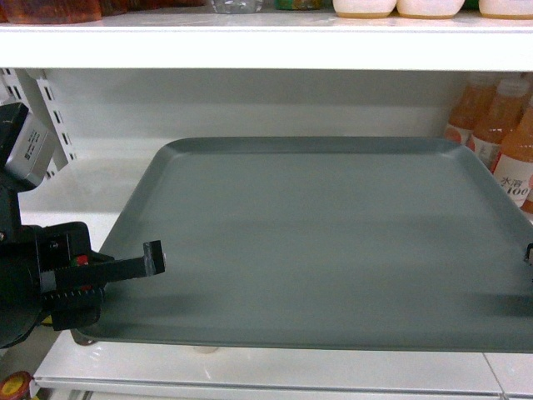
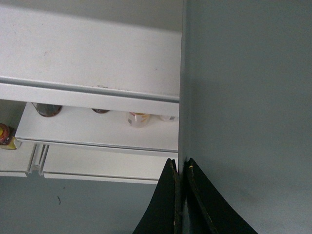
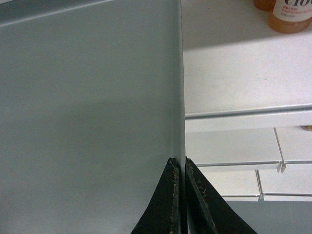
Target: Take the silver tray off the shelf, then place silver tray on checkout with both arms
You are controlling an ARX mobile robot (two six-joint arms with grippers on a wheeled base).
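Note:
The silver tray (image 1: 316, 242) fills most of the head view, a flat grey-green sheet with a low rim, held level over the white shelf (image 1: 104, 192). Its near part reaches out past the shelf's front edge (image 2: 87, 95). My left gripper (image 1: 152, 260) is shut on the tray's left rim; in the left wrist view the black jaws (image 2: 181, 165) pinch the rim of the tray (image 2: 243, 97). My right gripper (image 3: 179, 162) is shut on the right rim of the tray (image 3: 87, 97); only a sliver of this gripper (image 1: 529, 254) shows in the head view. The checkout is out of view.
Orange drink bottles (image 1: 500, 133) stand on the shelf right of the tray, close to its far right corner. An upper shelf board (image 1: 250, 46) hangs above. Jar bottoms (image 2: 139, 118) on a lower shelf show beneath the tray. White slotted uprights (image 1: 50, 108) stand at the left.

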